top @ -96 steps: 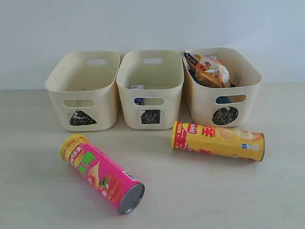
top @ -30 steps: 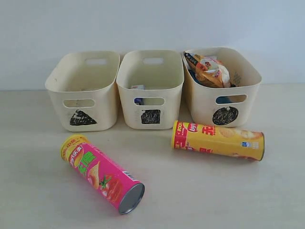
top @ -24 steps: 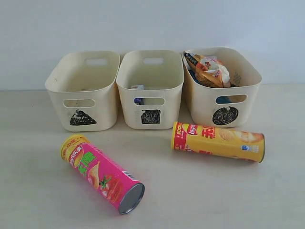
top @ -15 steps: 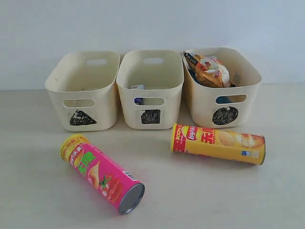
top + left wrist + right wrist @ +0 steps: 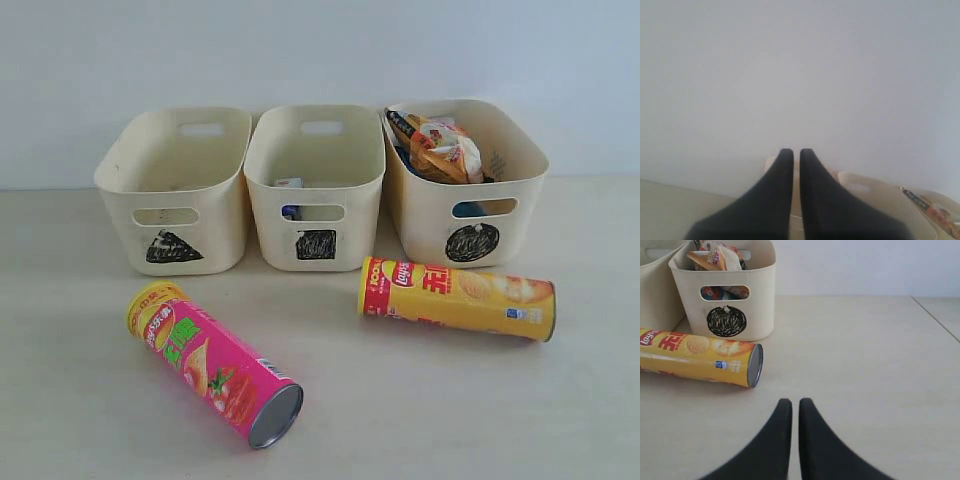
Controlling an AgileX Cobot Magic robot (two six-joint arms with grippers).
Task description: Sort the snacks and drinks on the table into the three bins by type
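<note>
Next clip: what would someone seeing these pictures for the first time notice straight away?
Two bright chip tubes lie on their sides on the table: the pink tube at the front left, and the yellow tube just in front of the circle bin. That bin, the rightmost of three in a row at the back, has crinkly bags poking above its rim.

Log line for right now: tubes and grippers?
pink-magenta chip tube: on pale beige table, unsorted | yellow red-banded chip tube: lying before circle-marked cream bin | left gripper: shut, empty | right gripper: shut, empty
</note>
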